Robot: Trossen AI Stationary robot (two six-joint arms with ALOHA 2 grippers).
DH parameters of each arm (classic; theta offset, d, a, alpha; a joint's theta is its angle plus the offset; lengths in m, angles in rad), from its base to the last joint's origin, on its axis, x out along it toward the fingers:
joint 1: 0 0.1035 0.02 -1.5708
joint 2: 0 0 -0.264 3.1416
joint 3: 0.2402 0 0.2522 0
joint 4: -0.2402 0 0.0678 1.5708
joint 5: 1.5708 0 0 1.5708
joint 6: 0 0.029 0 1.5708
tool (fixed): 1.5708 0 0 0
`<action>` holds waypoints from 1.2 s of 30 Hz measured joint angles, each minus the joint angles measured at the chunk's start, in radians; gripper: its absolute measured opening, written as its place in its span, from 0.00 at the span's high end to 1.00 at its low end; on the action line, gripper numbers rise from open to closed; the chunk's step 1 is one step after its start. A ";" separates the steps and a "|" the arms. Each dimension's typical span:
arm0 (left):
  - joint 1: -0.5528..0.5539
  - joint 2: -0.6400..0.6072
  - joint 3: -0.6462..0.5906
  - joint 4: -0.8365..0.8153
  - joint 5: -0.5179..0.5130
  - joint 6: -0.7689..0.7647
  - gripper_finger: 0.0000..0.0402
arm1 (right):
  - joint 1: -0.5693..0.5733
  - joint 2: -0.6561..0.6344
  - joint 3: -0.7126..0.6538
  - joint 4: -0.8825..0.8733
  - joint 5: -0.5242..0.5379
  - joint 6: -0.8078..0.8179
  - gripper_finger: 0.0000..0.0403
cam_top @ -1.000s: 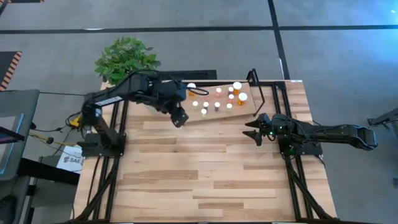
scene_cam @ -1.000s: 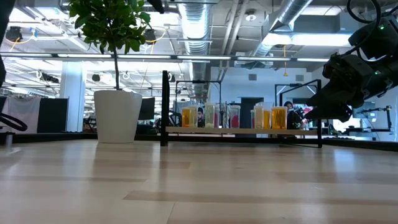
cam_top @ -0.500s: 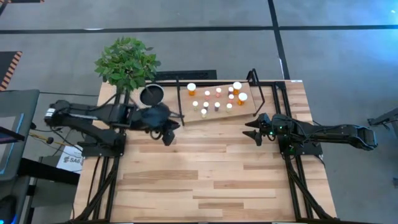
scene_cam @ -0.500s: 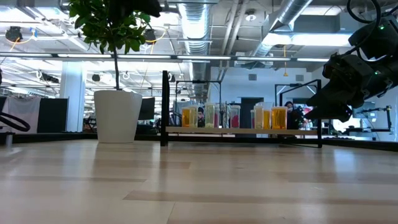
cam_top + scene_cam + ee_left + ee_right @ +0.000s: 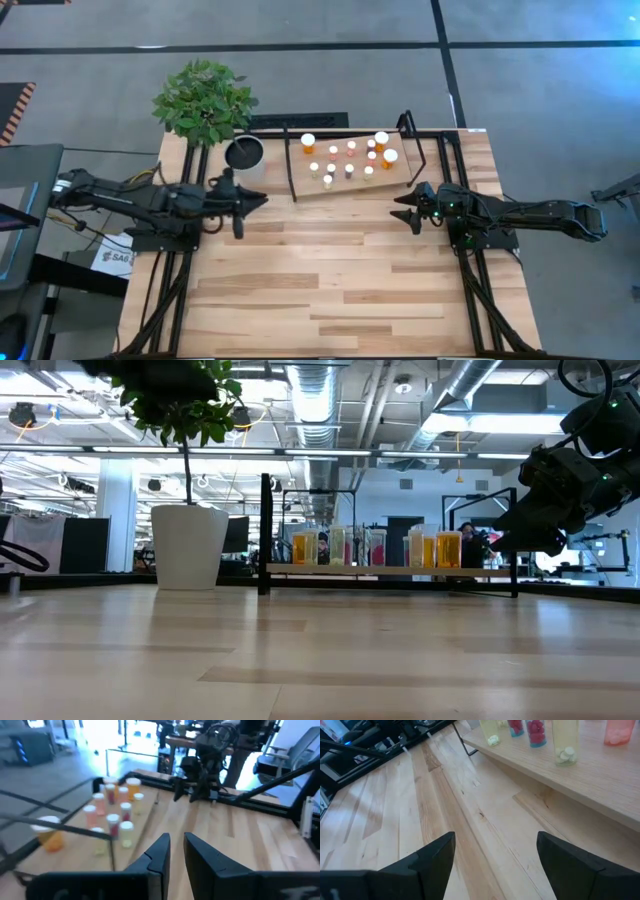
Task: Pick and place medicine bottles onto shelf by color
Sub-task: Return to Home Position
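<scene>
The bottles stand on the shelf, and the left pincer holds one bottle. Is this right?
No. The left pincer holds nothing; the left wrist view shows bare table between its fingers. The bottles do stand on the shelf.

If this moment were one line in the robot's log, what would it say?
left gripper: empty, slightly open, over table's left | right gripper: empty, open, right side | medicine bottles: standing on shelf

Plank table (image 5: 320, 280) with shelf (image 5: 385, 177) of medicine bottles (image 5: 349, 170) and plant pot (image 5: 243, 153).
</scene>
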 joint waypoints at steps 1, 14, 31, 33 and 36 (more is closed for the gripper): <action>-0.002 -0.030 -0.019 -0.001 -0.011 0.012 0.89 | 0.000 0.000 0.000 0.000 0.000 0.000 0.25; -0.058 -0.360 -0.211 -0.014 -0.084 0.109 0.89 | 0.000 0.000 0.000 0.000 0.000 0.000 0.25; -0.128 -0.699 -0.405 -0.054 -0.085 0.147 0.89 | 0.000 0.000 0.000 0.000 0.001 0.000 0.25; -0.128 -0.697 -0.406 -0.045 -0.076 0.145 0.89 | 0.000 0.000 0.000 0.000 0.000 0.000 0.25; -0.127 -0.702 -0.415 -0.038 -0.060 0.150 0.89 | 0.000 0.000 0.000 0.000 0.000 0.000 0.25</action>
